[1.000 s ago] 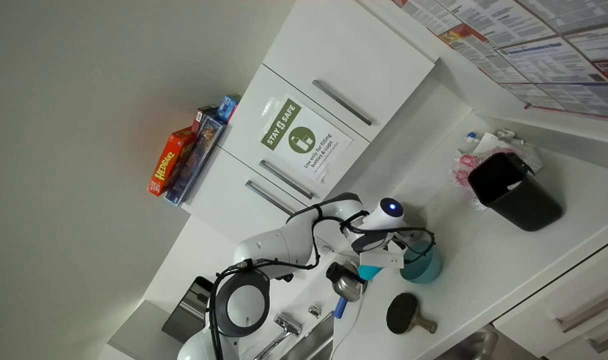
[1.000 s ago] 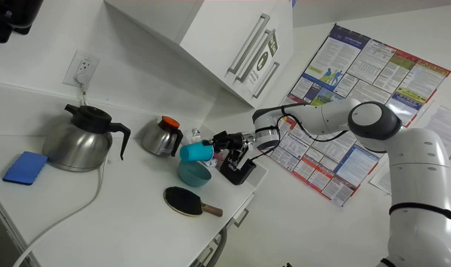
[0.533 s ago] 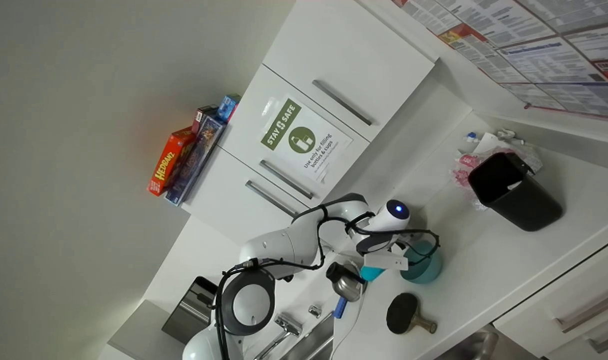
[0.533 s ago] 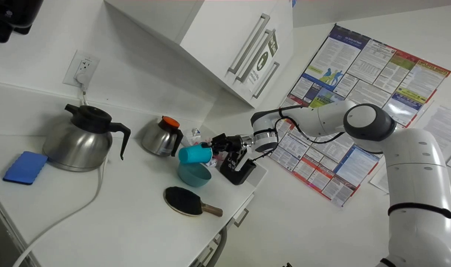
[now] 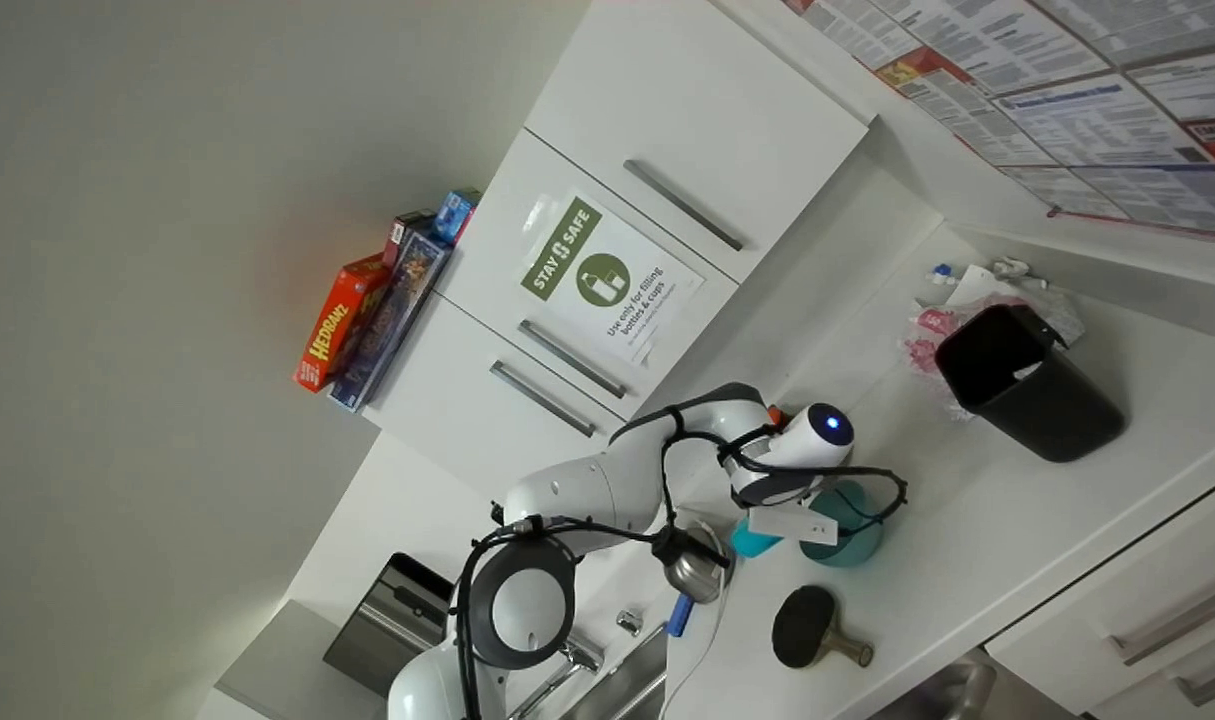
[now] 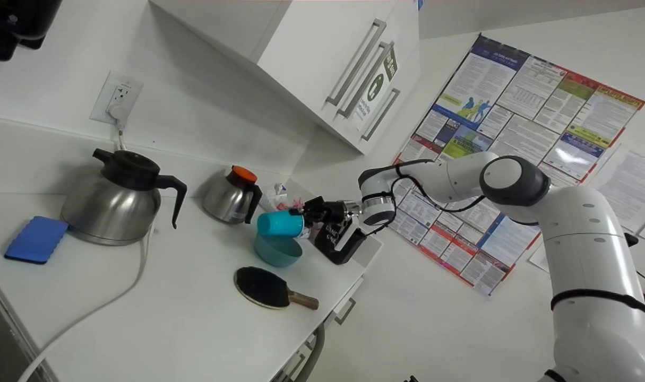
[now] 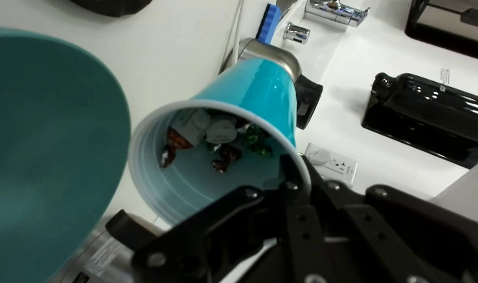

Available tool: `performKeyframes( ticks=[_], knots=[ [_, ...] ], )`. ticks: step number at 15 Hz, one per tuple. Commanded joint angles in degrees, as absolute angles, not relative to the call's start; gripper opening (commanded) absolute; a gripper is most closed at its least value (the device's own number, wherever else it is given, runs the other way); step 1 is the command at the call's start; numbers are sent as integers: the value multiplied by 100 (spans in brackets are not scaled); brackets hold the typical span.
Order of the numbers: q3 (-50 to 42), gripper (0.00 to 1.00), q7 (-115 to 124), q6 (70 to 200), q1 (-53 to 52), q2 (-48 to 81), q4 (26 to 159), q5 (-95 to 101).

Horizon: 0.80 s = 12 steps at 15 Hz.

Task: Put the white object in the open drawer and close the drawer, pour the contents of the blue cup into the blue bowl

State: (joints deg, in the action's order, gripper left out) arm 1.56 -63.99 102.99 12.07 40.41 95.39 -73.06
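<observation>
My gripper is shut on the wall of the blue cup, one finger inside the rim and one outside. The cup lies nearly on its side, and wrapped candies rest inside along its wall. Its mouth faces the blue bowl, whose rim is close beside it in the wrist view. In an exterior view the cup hangs right over the bowl, overlapping its upper edge. The gripper reaches it from the right there. The white object and the open drawer are out of view.
A dark paddle lies in front of the bowl. Behind stand a carafe with an orange lid and a larger steel carafe with a white cable. A black bin stands near the wall. Cabinets overhang the counter.
The arm has shifted toward the bowl, carrying the cup with it. The cup sits slightly lower and its mouth end has tipped a little further down. The bowl has not moved.
</observation>
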Motion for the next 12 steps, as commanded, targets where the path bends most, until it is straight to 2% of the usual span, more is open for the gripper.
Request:
performKeyframes(
  ticks=[1,12],
  knots=[
    [113,1,-6545,9586,1475,4483,9044,-7586],
    [85,1,-6480,7887,1918,5539,8029,-8418]
  ],
)
